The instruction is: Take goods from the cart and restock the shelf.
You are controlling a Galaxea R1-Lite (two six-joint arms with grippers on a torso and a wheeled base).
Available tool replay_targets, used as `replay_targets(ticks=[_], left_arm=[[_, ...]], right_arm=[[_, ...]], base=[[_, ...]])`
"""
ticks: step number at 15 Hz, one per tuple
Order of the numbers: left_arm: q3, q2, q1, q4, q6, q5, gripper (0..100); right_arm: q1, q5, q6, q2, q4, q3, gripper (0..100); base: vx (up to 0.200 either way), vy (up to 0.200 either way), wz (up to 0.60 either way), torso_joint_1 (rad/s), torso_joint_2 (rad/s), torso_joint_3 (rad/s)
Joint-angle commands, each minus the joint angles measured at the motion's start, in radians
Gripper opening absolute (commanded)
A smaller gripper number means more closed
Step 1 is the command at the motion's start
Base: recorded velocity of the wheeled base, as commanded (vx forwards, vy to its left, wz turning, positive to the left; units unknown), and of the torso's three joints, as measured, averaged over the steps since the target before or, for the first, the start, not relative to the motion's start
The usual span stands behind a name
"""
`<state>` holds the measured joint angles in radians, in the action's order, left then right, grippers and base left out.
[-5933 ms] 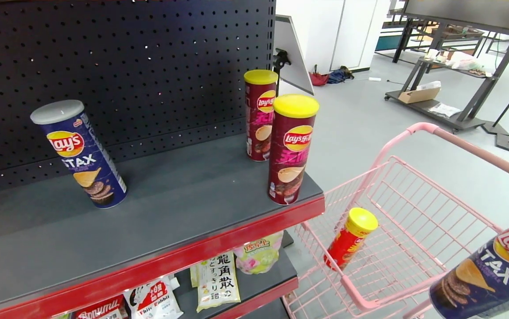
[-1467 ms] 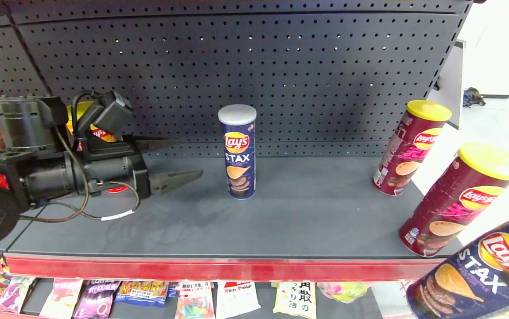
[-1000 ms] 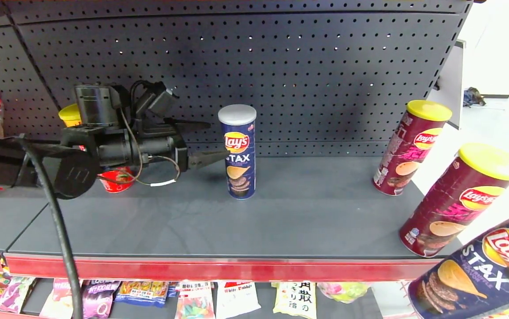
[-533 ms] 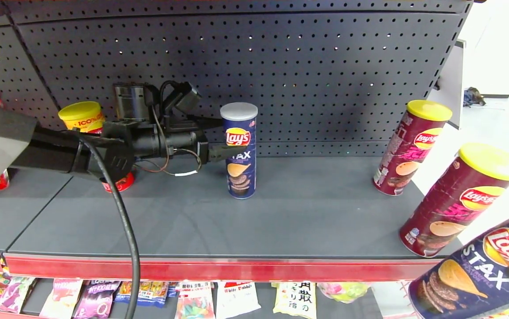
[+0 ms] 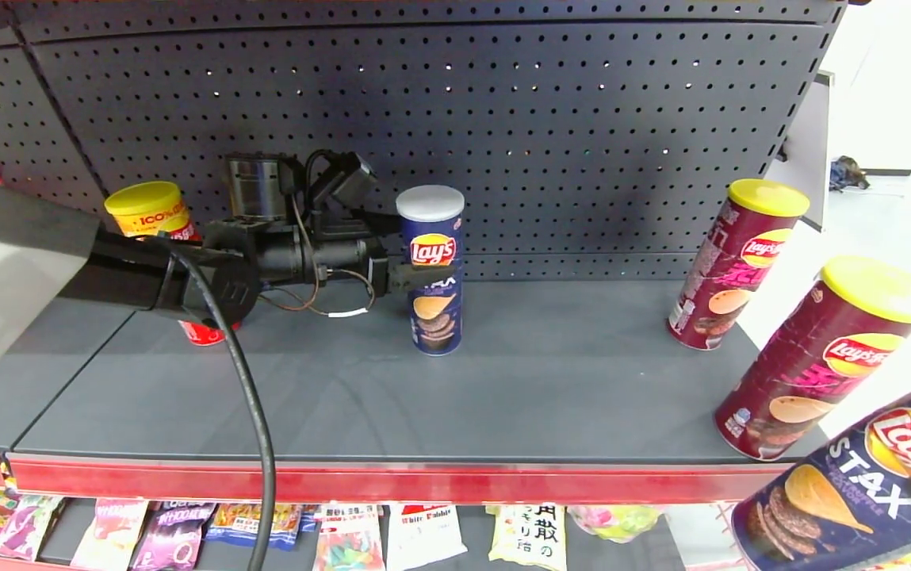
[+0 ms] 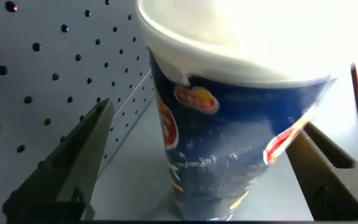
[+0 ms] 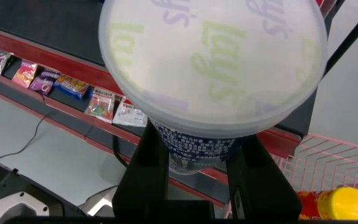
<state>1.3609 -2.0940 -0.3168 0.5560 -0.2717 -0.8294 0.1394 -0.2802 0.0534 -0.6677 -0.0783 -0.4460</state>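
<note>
Long dark grey metal shelf [image 5: 550, 381] below the left gripper [image 5: 423, 266], its fingers spread apart on both sides of a tall blue chip tube with a white lid [image 5: 433, 270] standing there, right gripper [image 7: 200, 180] pinching a second blue chip tube [image 7: 213, 81] between its fingers

On the shelf [image 5: 550, 381] the middle can [image 5: 433, 274] stands upright, close before the pegboard [image 5: 503, 119]. The left claw [image 5: 422, 270] comes in from the left, one finger before the can and one behind, jaws apart. Farther left, behind that arm, stands a tall red can. At the shelf's right end stand the rear can [image 5: 736, 266] by the pegboard and the front can [image 5: 816, 361] at the front edge. Off the shelf, right of the front can and lower, the right claw [image 7: 203, 186] clamps the held can [image 5: 851, 492]. Snack bags [image 5: 344, 539] lie in a row beneath the shelf.
</note>
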Motion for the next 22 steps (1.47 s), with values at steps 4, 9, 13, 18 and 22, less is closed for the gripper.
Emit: replay_targets(ticks=[4, 9, 13, 18, 22], left_arm=[[0.0, 0.003, -0.011, -0.001, 0.022, 0.001, 100], [-0.002, 0.005, -0.025, 0.001, 0.043, 0.006, 0], [-0.017, 0.015, -0.027, 0.005, 0.043, 0.006, 0], [-0.141, 0.147, -0.074, 0.002, 0.057, 0.006, 0], [-0.358, 0.244, -0.142, 0.067, 0.078, 0.013, 0]], right_arm=[[0.0, 0.001, 0.0, 0.002, 0.0, 0.001, 0], [0.0, 0.001, -0.001, 0.003, 0.0, 0.001, 0], [0.0, -0.001, -0.001, 0.003, -0.001, 0.004, 0], [0.0, -0.001, -0.001, 0.002, -0.001, 0.006, 0], [0.0, -0.001, -0.001, 0.002, 0.0, 0.006, 0]], base=[[0.0, 0.0, 0.0, 0.0, 0.0, 0.0], [0.0, 0.0, 0.0, 0.0, 0.0, 0.0], [0.0, 0.0, 0.0, 0.0, 0.0, 0.0], [0.0, 0.0, 0.0, 0.0, 0.0, 0.0], [0.0, 0.0, 0.0, 0.0, 0.0, 0.0]])
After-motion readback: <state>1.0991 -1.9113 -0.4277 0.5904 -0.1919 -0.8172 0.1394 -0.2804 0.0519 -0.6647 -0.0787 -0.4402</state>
